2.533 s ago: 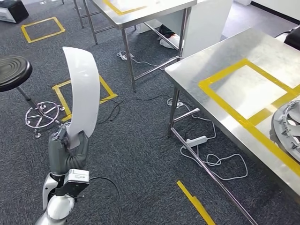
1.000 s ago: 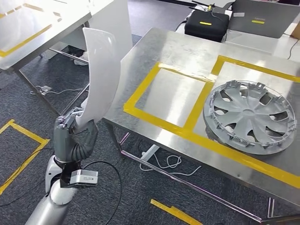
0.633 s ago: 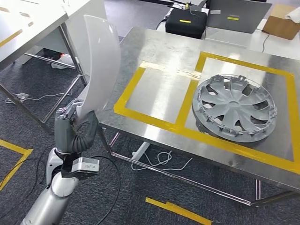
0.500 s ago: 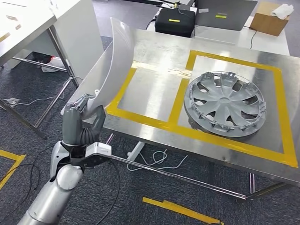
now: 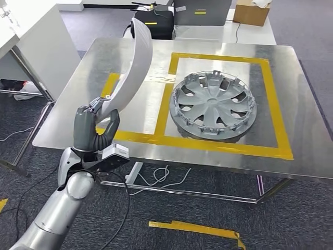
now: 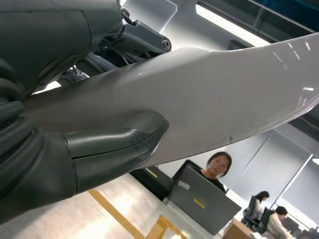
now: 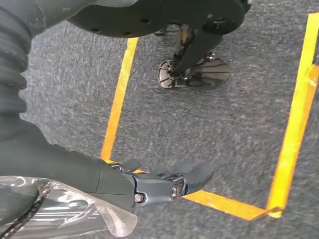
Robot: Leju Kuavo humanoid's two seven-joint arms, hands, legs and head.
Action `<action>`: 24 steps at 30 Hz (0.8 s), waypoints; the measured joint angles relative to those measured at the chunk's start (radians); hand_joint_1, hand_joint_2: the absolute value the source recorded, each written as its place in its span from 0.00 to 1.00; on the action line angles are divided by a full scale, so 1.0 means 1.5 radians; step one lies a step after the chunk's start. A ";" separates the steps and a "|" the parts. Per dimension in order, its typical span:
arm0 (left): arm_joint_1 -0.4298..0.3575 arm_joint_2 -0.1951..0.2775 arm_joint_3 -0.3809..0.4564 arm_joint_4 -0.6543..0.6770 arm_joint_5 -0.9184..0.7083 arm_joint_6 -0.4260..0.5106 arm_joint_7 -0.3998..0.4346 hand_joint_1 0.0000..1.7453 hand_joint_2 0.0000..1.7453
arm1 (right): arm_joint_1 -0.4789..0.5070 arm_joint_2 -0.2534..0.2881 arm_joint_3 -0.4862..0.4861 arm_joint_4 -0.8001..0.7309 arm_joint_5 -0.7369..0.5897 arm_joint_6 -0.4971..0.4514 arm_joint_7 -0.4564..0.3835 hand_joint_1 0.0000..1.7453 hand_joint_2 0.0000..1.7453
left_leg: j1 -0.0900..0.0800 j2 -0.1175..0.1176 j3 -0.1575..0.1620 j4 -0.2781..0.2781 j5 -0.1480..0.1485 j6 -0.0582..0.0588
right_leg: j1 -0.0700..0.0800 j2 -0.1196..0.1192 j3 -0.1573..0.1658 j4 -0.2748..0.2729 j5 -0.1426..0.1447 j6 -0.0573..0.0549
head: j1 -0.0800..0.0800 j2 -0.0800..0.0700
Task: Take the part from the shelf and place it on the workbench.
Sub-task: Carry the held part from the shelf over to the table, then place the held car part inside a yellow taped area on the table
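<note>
The long, curved white plastic panel point(image 5: 133, 73) had a smooth, glossy skin that caught the ceiling lights, and it narrowed toward its lower end. The left hand point(image 5: 92, 127), dark grey with a ribbed rubbery cover at the wrist, grasped that lower end, the thick thumb point(image 6: 112, 149) pressed flat against one face and the darker fingers point(image 6: 139, 40) wrapped round the other. From the hand the panel rose and arched away over the near left part of the brushed stainless-steel workbench point(image 5: 298, 104), its upper tip reaching toward the bench's far edge; it hung in the air and did not touch the metal top.

Yellow tape point(image 5: 274, 104) marked two rectangles on the bench. In the right one lay a silver plastic hubcap point(image 5: 214, 104), round, with curved spokes and small clips along its rim. A black case point(image 5: 155, 23) sat beyond the far edge, and white cables point(image 5: 161, 177) trailed over the coarse dark grey carpet point(image 5: 290, 219) below.

The right hand point(image 7: 165, 184) hung over the carpet and its yellow floor tape point(image 7: 289, 129), fingers extended and grasping nothing.
</note>
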 joint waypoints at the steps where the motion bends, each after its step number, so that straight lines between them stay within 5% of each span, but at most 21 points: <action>1: -0.006 0.000 0.000 0.006 -0.008 -0.002 0.009 1.00 1.00 | 0.000 0.000 0.000 0.001 0.000 0.000 0.003 0.00 1.00 | 0.000 -0.013 0.021 -0.046 0.024 0.005 | 0.000 0.008 0.000 0.000 0.001 0.001 | 0.000 0.000; 4: -0.031 0.000 0.001 0.034 -0.034 -0.005 0.029 1.00 1.00 | 0.000 0.000 -0.001 0.004 0.001 0.001 0.017 0.00 1.00 | 0.000 -0.048 0.059 -0.134 0.050 0.015 | -0.002 0.028 -0.008 0.002 0.005 0.009 | 0.000 0.000; 6: -0.047 -0.001 0.002 0.056 -0.059 -0.007 0.040 1.00 1.00 | 0.003 0.000 -0.002 0.003 0.001 0.006 0.027 0.00 1.00 | -0.001 -0.041 0.062 -0.144 0.051 0.017 | -0.005 0.037 -0.014 0.000 0.009 0.018 | -0.001 0.000; 9: -0.068 -0.002 0.002 0.089 -0.094 -0.012 0.057 1.00 1.00 | 0.005 0.000 -0.006 0.001 0.001 0.029 0.033 0.00 1.00 | 0.003 -0.023 0.066 -0.157 0.059 0.023 | -0.003 -0.003 -0.036 0.034 -0.014 0.028 | 0.004 0.000; 11: -0.083 -0.002 0.000 0.120 -0.130 -0.022 0.083 1.00 1.00 | 0.002 -0.003 -0.009 0.001 0.001 0.059 0.027 0.00 1.00 | 0.002 -0.010 0.065 -0.158 0.060 0.026 | -0.003 -0.034 -0.075 0.114 -0.053 0.034 | 0.008 0.000; 13: -0.105 -0.002 -0.005 0.163 -0.175 -0.032 0.112 1.00 1.00 | -0.001 -0.009 -0.010 0.006 0.001 0.081 0.016 0.00 1.00 | 0.001 0.000 0.064 -0.158 0.060 0.026 | -0.006 -0.041 -0.102 0.172 -0.069 0.039 | 0.008 0.000; 14: -0.119 -0.004 -0.008 0.187 -0.193 -0.034 0.122 1.00 1.00 | -0.002 -0.014 -0.010 0.011 0.002 0.083 0.011 0.00 1.00 | 0.001 0.003 0.064 -0.158 0.060 0.026 | -0.007 -0.042 -0.098 0.165 -0.059 0.041 | 0.008 0.000; 16: -0.146 -0.008 -0.015 0.231 -0.220 -0.037 0.137 1.00 1.00 | -0.006 -0.023 -0.010 0.024 0.003 0.080 0.002 0.00 1.00 | 0.002 0.008 0.064 -0.155 0.058 0.022 | -0.010 -0.047 -0.057 0.089 -0.019 0.043 | 0.008 0.000; 18: -0.172 -0.011 -0.020 0.265 -0.242 -0.042 0.153 1.00 1.00 | -0.011 -0.030 -0.010 0.038 0.004 0.074 -0.006 0.00 1.00 | -0.001 0.010 0.062 -0.149 0.054 0.015 | -0.010 -0.052 -0.015 0.017 0.001 0.040 | 0.008 0.000; 20: -0.197 -0.013 -0.027 0.298 -0.263 -0.051 0.170 1.00 1.00 | -0.014 -0.036 -0.010 0.051 0.004 0.071 -0.010 0.00 1.00 | -0.004 0.012 0.059 -0.145 0.051 0.011 | -0.008 -0.052 -0.004 0.000 -0.002 0.033 | 0.008 0.000; 24: -0.266 -0.021 -0.047 0.398 -0.316 -0.087 0.220 1.00 1.00 | -0.015 -0.054 -0.011 0.082 0.004 0.062 -0.016 0.00 1.00 | -0.004 0.013 0.059 -0.146 0.053 0.024 | -0.008 -0.049 -0.006 -0.001 0.001 0.028 | 0.007 0.000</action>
